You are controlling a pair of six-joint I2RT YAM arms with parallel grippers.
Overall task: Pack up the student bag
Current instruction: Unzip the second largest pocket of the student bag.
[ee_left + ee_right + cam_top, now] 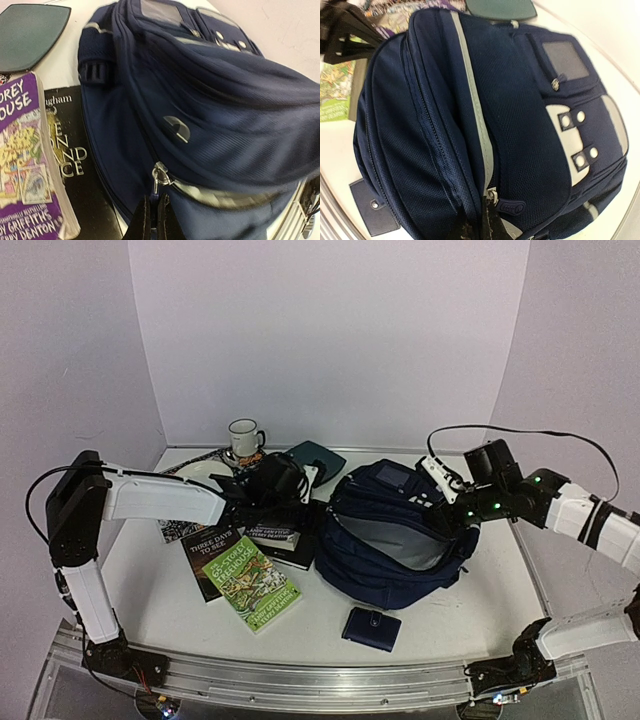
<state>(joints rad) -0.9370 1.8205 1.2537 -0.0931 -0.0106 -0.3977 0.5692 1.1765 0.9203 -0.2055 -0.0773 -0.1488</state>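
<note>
The bag [395,530] lies right of centre on the white table [150,590], main compartment gaping, grey lining showing. Left gripper [154,212] and right gripper [485,220] each pinch its zipper edge. Books [245,575] lie left, a wallet [371,628] in front; pale walls [330,340] behind.

Matt navy woven cloth, fine mesh weave, on student bag [520,125]. Shiny metal zipper pull [159,176]. Glossy paper cover on paperback [25,165]. Glossy white glaze on mug [243,437]. Smooth matt navy wallet [371,628]. Smooth white bench [160,600], faint sheen.
</note>
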